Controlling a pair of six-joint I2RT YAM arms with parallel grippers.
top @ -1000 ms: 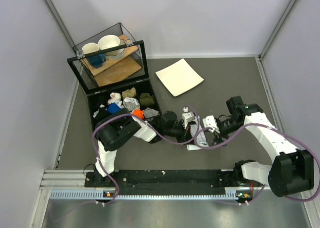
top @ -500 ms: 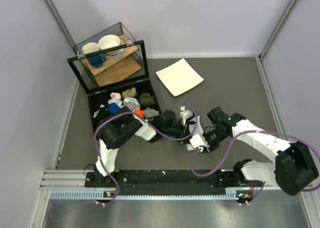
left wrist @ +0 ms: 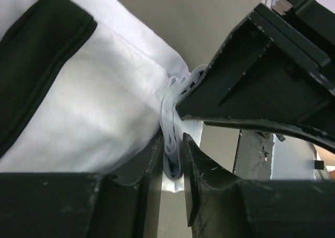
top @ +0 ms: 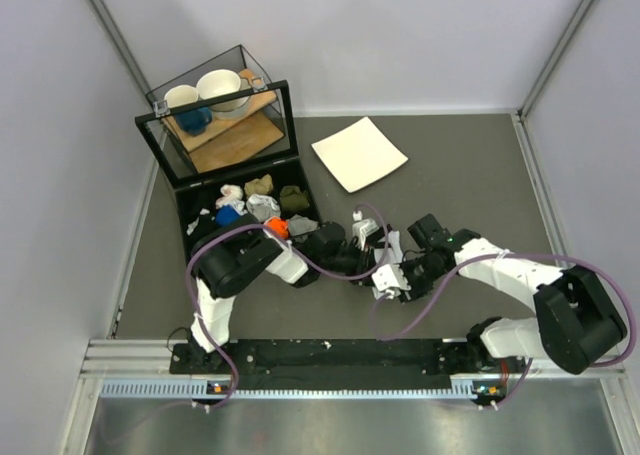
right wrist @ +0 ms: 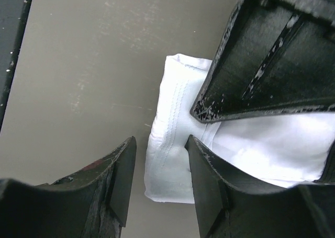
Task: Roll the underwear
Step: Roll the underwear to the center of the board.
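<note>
The white underwear point(left wrist: 104, 102) lies bunched on the dark table between the two arms, largely hidden by them from above point(top: 393, 258). My left gripper point(left wrist: 171, 159) is low at its near edge. Its jaws stand a narrow gap apart, with a loose gathered fold of the fabric hanging between them. It sits just left of the garment in the top view point(top: 375, 260). My right gripper point(right wrist: 159, 165) is open over a stitched, folded corner of the underwear point(right wrist: 172, 144). One finger is over bare table and the other is against the cloth. A left finger point(right wrist: 272, 65) crosses above.
A white square plate point(top: 359, 153) lies at the back of the table. A black box point(top: 188, 225) holding small cloth bundles stands at the left, with a glass case point(top: 215, 115) of bowls and a mug behind it. Cables loop around both arms.
My right arm has swung left and down to the underwear, and its jaws have narrowed. My left gripper's jaws have eased slightly apart around the fabric fold.
</note>
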